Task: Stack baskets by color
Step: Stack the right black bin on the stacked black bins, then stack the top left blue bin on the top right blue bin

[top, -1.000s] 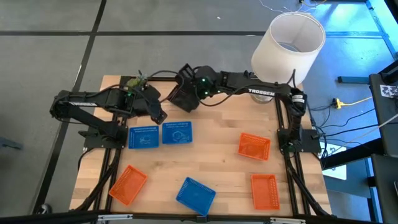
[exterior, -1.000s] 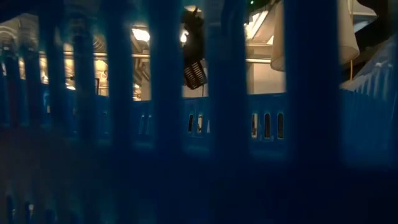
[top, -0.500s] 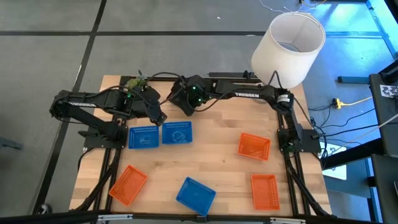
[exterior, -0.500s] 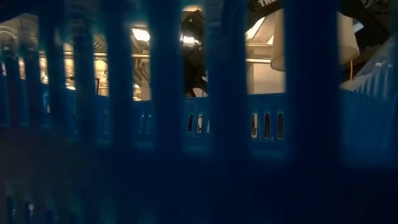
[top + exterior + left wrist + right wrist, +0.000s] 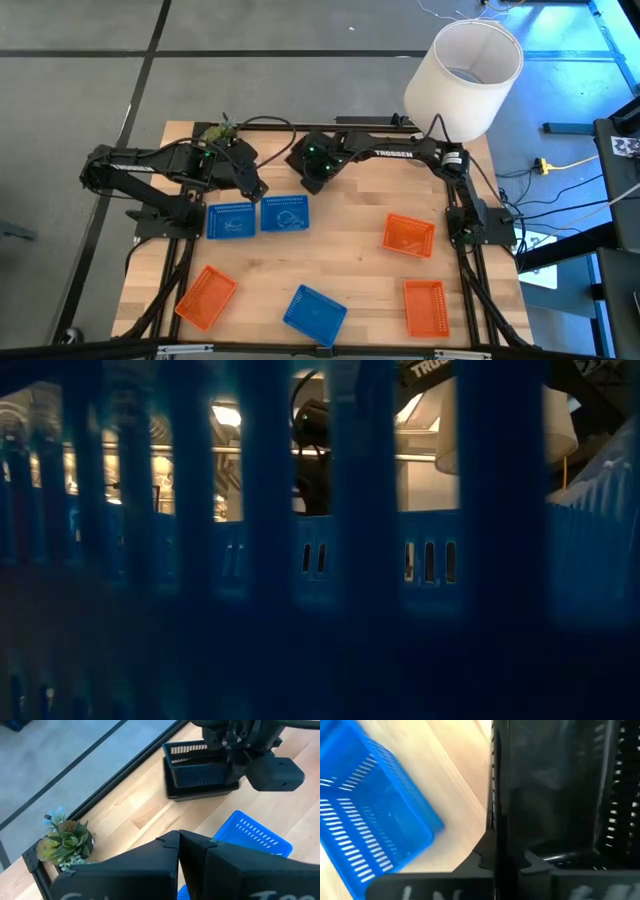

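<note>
My right gripper [image 5: 226, 760] reaches over the far middle of the table and is shut on a black basket [image 5: 196, 767]. That basket sits low on the table; a second black basket [image 5: 200, 792] seems to lie under it. My left gripper [image 5: 178, 851] hangs shut and holds nothing, above two blue baskets [image 5: 231, 221] [image 5: 285, 213] that stand side by side. A third blue basket [image 5: 314, 313] lies near the front edge. Orange baskets lie at the front left [image 5: 206, 296], at the right [image 5: 409, 235] and at the front right [image 5: 424, 306]. My right gripper holds the black basket by the top of one long side wall [image 5: 220, 767], coming from above and slanting down. The gripper's own body hides the fingertips. The basket stands nearly level, its bottom down on what lies beneath it.
A big white lampshade [image 5: 463, 75] stands off the far right corner, and a small green plant [image 5: 218, 131] at the far left edge. The lattice wall of a blue basket [image 5: 260, 560] blocks most of the low view. Bare wood lies in the table's middle.
My right gripper has gone down toward the table and tipped more steeply downward, still shut on the black basket. The basket hung tilted in the air a second ago and is now set down low at the far middle of the table.
</note>
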